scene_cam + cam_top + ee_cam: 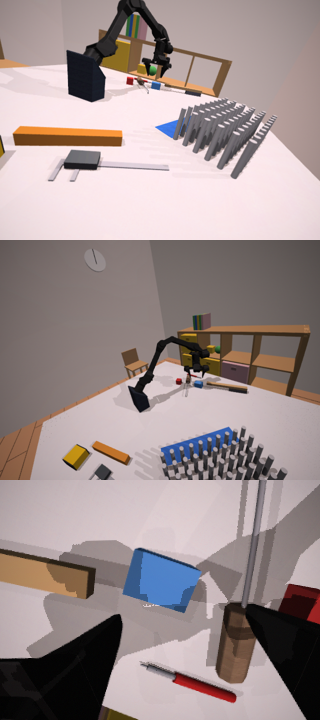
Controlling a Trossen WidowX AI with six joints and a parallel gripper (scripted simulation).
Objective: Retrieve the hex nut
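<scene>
My gripper [196, 376] [155, 76] [183, 615] is open and empty, pointing down above the tools at the far side of the table. A hooked tool with a wooden handle [188, 379] [140, 81] [236, 645] lies below, its handle beside the right finger in the wrist view. A thin red-handled tool [192, 375] [204, 687] lies near it. Grey spacers [243, 432] [214, 142] stand in rows behind the blue taped strip [186, 444] [168, 127]. The nut cannot be made out in any view.
A blue block [198, 384] [155, 85] [167, 582], a red block [178, 381] [130, 80] and a wooden brush [227, 387] [45, 575] lie around the hooked tool. An orange bar [111, 453] [69, 138], a caliper [102, 471] [82, 158] and a yellow block [76, 457] lie to one side of the spacers.
</scene>
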